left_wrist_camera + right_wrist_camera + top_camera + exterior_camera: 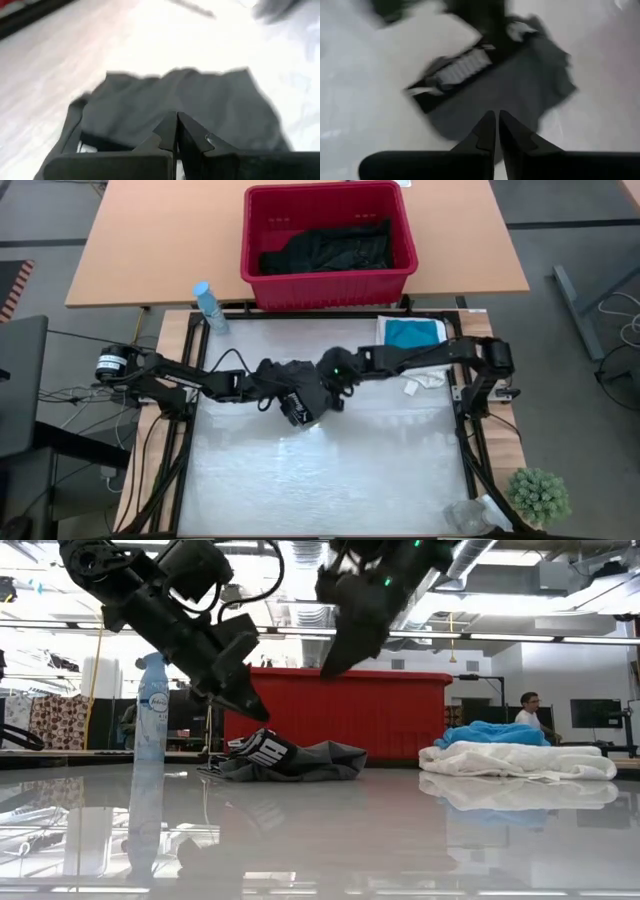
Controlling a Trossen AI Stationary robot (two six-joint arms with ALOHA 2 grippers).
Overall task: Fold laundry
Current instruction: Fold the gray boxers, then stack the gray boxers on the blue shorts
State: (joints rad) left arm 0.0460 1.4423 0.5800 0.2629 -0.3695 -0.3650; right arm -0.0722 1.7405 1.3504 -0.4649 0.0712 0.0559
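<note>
A robotics laboratory in an open industrial hall. Two dark arms are fixed to a framed, glossy white counter point(330, 470), with loose cables point(60, 392) trailing onto a grey floor. Beyond it show exposed ceiling ducts point(300, 610), strip lights, a wall monitor point(597, 713) and a seated person point(528, 712) at a distant workstation.

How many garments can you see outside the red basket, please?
3: a dark grey garment lies mid-table under both grippers; a teal one sits folded at the far right corner on a white one. More may be hidden beneath.
</note>
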